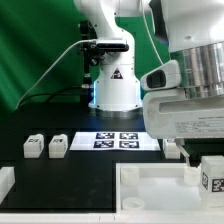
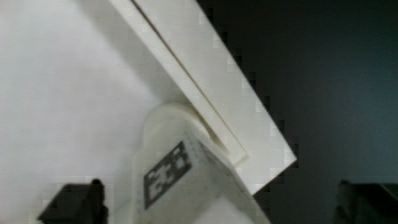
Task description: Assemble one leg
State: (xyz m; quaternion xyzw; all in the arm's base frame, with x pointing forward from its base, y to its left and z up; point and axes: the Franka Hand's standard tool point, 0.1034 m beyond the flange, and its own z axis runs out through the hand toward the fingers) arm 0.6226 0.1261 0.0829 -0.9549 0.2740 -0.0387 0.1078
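Note:
My gripper (image 1: 203, 168) hangs low at the exterior view's right, over the near right corner of the large white panel (image 1: 150, 185). A small white leg (image 1: 212, 177) with a black-and-white tag stands between its fingers, against that corner. In the wrist view the leg (image 2: 183, 172) lies against the panel's edge (image 2: 222, 100). The two dark fingers (image 2: 75, 203) stand wide apart, with a gap on each side of the leg, so the gripper (image 2: 217, 205) is open around it. Two more legs (image 1: 33, 146) (image 1: 58, 147) sit on the black table at the left.
The marker board (image 1: 115, 140) lies flat behind the panel, in front of the arm's white base (image 1: 115, 90). Another white part (image 1: 5, 185) shows at the exterior view's lower left edge.

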